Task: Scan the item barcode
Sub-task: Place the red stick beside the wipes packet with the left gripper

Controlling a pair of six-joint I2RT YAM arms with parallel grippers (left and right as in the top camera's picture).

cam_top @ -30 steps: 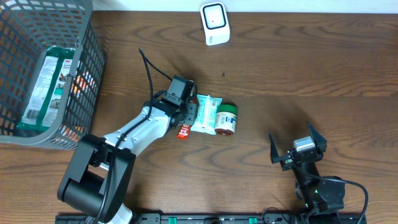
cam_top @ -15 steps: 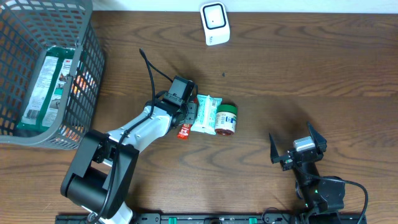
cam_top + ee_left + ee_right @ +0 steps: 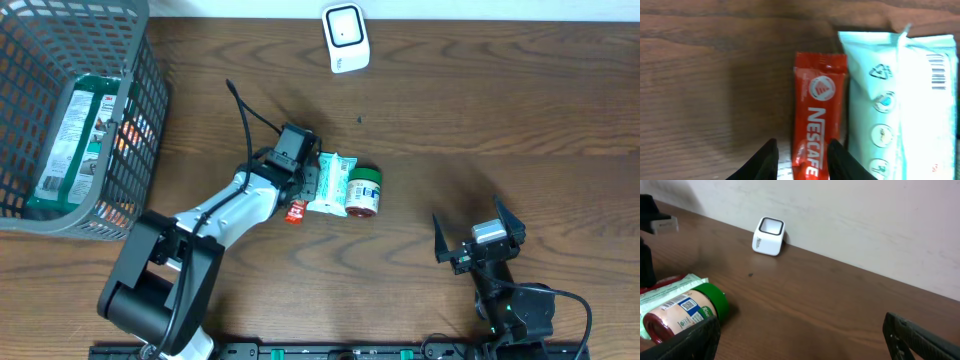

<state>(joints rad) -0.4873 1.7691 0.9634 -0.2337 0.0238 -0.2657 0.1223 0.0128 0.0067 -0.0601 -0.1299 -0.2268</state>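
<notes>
Counter (image 3: 500, 110): dk wood, grain visible, low sheen. Red sachet (image 3: 817, 115): glossy foil. Pale pack (image 3: 900, 100): smooth plastic film. Basket (image 3: 140, 110): grey plastic mesh.

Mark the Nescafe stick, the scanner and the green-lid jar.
Nescafe stick (image 3: 818, 117): left wrist view, on the white lettering.
Scanner (image 3: 346, 40): overhead view, on its top face.
Green-lid jar (image 3: 683, 312): right wrist view, on the label.
</notes>
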